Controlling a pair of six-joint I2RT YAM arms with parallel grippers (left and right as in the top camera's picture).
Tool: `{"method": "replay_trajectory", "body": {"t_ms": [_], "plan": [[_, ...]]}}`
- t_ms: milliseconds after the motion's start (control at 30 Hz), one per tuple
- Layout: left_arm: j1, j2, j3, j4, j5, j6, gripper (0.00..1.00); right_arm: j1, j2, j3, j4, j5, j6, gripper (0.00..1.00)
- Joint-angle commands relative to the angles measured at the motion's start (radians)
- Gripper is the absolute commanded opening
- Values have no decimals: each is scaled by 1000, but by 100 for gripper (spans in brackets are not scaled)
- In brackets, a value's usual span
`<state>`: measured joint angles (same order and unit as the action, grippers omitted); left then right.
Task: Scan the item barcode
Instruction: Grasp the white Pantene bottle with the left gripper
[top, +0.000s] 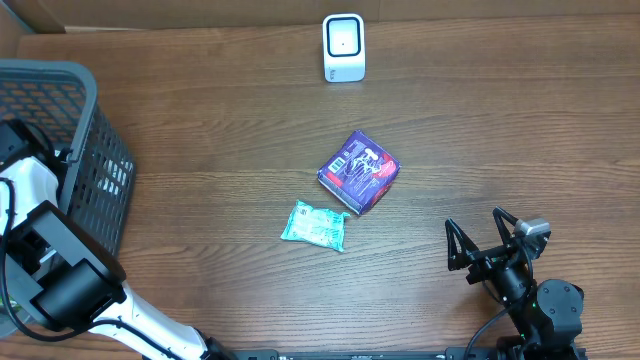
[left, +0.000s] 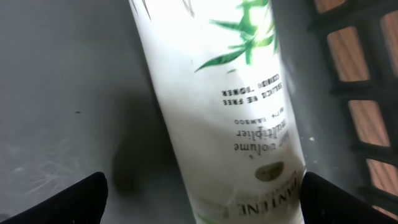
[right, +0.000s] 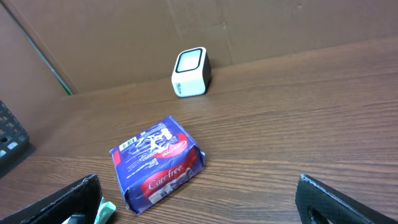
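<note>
A white Pantene tube with green leaf print lies on the grey floor of the basket. My left gripper hangs open right over its lower end, the tube between the two black fingers. The right-hand finger is close beside the tube and the left-hand one stands well apart. The white barcode scanner stands at the table's far edge. My right gripper is open and empty near the front right, facing a purple Carefree pack.
The dark grey mesh basket stands at the left edge with my left arm reaching into it. The purple pack and a teal packet lie mid-table. A cardboard wall backs the table.
</note>
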<state>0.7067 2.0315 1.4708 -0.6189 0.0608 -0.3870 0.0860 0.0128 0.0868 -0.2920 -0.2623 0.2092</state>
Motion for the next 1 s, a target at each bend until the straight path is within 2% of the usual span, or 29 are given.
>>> {"method": "replay_trajectory", "body": {"t_ms": [0, 67, 167, 367, 467, 500, 667, 800, 967], "plan": [[-1, 9, -55, 26, -28, 6, 88, 5, -10, 11, -25, -1, -1, 100], [0, 9, -79, 42, -37, 6, 77, 5, -10, 11, -25, -1, -1, 100], [0, 9, -105, 48, -72, 15, 48, 5, -10, 11, -25, -1, -1, 100], [0, 9, -151, 48, -175, 17, 28, 5, -10, 11, -25, -1, -1, 100], [0, 9, -163, 48, -175, 17, 13, 5, -10, 11, -25, -1, -1, 100], [0, 9, -166, 49, -175, 18, 5, 5, -10, 11, -25, -1, -1, 100], [-1, 3, -159, 65, -113, 164, 4, 5, -10, 11, -25, -1, -1, 100], [-1, -40, -97, 11, -60, 163, 4, 5, -10, 11, -25, -1, -1, 100], [-11, -152, 67, -105, -60, 163, 4, 5, -10, 11, -25, -1, -1, 100]]}}
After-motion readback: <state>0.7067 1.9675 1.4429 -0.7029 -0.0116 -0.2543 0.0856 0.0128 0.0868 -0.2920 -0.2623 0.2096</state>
